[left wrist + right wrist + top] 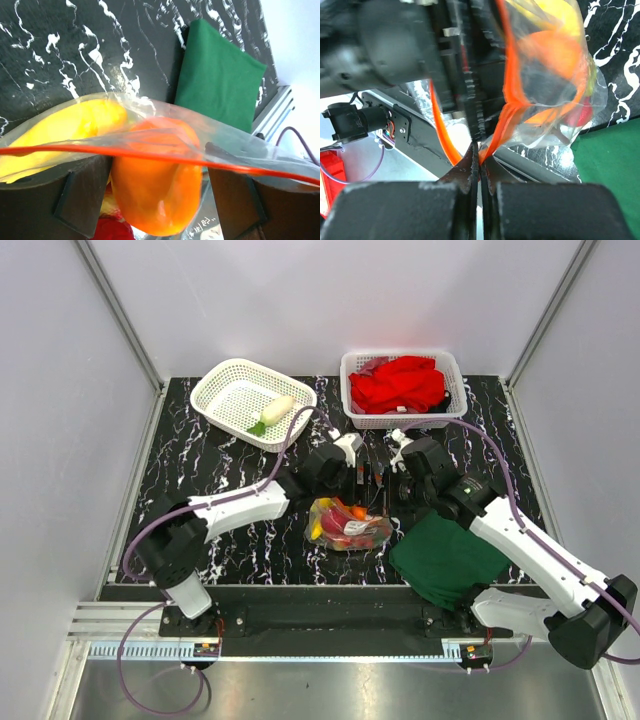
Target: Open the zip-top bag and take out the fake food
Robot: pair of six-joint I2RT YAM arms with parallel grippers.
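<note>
Your right jaws are clamped on the bag (348, 525) by its zip strip (509, 60), mid counter (240, 540). The left jaws stand open either side of the orange (157, 185). Tug hard and the strip could slip free.

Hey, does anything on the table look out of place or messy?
Nothing is spilled. The green cloth hangs over the table's near edge, and the white basket holding the pale vegetable sits at an angle, unlike the squared-up basket of red cloth.
</note>
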